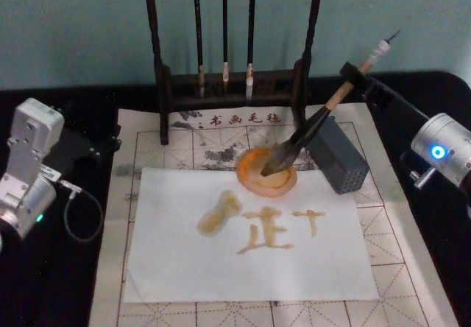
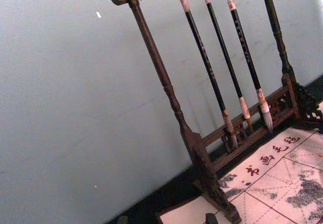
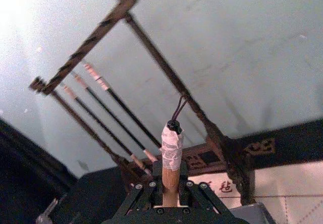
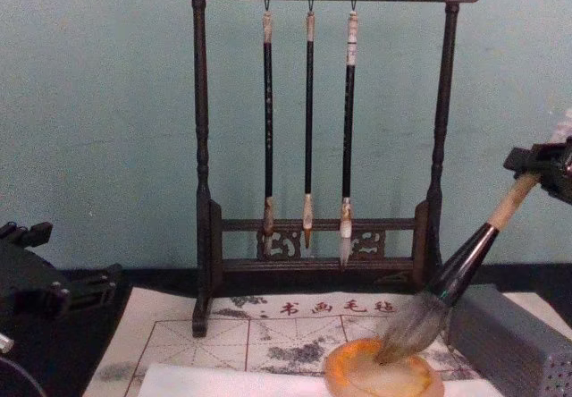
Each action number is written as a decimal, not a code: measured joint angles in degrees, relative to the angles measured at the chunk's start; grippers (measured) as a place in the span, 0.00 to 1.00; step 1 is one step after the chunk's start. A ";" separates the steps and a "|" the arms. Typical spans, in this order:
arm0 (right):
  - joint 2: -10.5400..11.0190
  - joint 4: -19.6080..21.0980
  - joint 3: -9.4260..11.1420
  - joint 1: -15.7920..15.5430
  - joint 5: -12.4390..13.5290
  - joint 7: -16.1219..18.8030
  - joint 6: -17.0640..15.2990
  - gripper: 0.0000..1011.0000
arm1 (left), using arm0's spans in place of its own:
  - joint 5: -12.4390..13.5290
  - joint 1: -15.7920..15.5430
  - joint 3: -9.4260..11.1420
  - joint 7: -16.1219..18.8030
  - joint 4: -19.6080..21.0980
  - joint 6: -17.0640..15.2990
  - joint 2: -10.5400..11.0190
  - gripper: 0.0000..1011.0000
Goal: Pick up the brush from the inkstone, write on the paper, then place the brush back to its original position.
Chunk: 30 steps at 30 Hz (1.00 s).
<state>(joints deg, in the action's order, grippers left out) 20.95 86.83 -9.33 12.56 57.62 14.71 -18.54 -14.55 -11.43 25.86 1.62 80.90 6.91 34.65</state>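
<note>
Brush: tilted, grey-white tuft down in the inkstone, tip touching the pale centre. The handle leans up and away toward the robot's right. In the chest view, the brush slants from the dish up to the right edge.

Right gripper: clamped on the upper handle, just below the whitish end. In the right wrist view, the taped end with its black loop stands out past the closed fingers.

Paper: flat on the cream grid mat, its far edge touching the inkstone. It carries wet yellow-brown strokes: a blob to the left, a character in the middle and a small cross to the right.

Grey ribbed block: just beside the inkstone on the right, under the brush handle.

Wooden rack: at the back of the mat, with three thin brushes hanging from the top bar.

Left gripper: parked off the mat on the black table, well apart from the paper. It is wide open.
</note>
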 joint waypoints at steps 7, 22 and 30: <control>-2.35 -2.10 1.20 1.21 4.60 -4.42 -2.27 0.18 | 0.00 0.00 0.00 0.00 0.00 0.00 0.00 0.99; -4.78 -6.27 1.86 3.49 10.89 -12.12 -4.53 0.18 | 0.00 0.00 0.00 0.00 0.00 0.00 0.00 0.99; -5.36 -7.49 2.00 3.78 13.09 -14.17 -4.39 0.18 | 0.00 0.00 0.00 0.00 0.00 0.00 0.00 0.99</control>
<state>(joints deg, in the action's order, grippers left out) 15.59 79.34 -7.33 16.35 70.70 0.54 -22.93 -14.55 -11.43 25.86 1.62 80.90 6.91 34.65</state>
